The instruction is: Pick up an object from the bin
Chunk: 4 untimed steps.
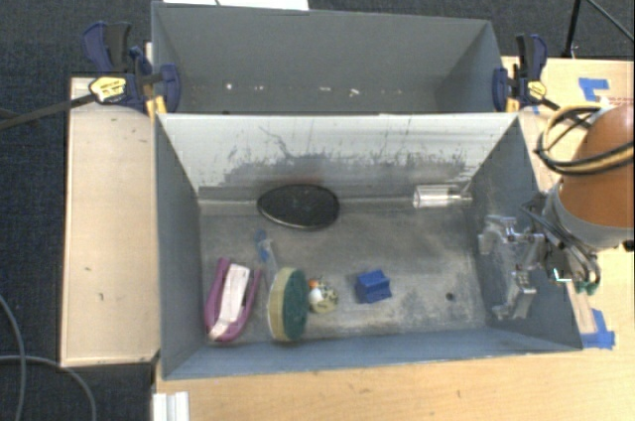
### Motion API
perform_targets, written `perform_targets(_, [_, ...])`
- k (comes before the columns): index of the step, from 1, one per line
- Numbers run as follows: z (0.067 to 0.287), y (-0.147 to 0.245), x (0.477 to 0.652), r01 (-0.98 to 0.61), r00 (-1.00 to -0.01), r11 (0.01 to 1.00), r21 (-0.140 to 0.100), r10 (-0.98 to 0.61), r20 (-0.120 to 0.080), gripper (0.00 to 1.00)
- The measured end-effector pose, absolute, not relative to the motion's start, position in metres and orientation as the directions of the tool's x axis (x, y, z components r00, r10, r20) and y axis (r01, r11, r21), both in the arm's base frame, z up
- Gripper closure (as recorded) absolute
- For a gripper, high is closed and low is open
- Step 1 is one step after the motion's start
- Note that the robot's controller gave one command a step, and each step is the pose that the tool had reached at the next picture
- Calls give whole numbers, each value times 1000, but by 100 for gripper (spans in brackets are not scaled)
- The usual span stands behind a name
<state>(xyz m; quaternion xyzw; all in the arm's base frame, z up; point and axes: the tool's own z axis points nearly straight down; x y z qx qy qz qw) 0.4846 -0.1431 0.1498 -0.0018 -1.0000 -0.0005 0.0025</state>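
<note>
My gripper hangs low against the bin's right wall, open, with nothing between its fingers. Its metal fingertips stand apart over bare floor. Nearest to it is a small clear and silver cylinder, lying on its side at the back wall, up and to the left of the gripper. A small blue block rests on the floor at the front middle, well to the gripper's left.
A black oval disc lies at the back left. Along the front left sit a green-edged round pad, a small white and orange toy, a pink and white pack and a small blue bit.
</note>
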Motion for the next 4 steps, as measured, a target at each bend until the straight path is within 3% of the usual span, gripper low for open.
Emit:
perform_targets(1, [91, -41, 482, -36, -999, 999, 5, -36, 3, 0])
perform_targets(2, [71, 24, 489, -217, -976, 976, 1, -217, -6, 0])
perform_targets(3, [70, 22, 487, -221, -975, 975, 0, -221, -2, 100])
perform_targets(4, [244, 29, 484, -198, -980, 980, -1, -198, -11, 100])
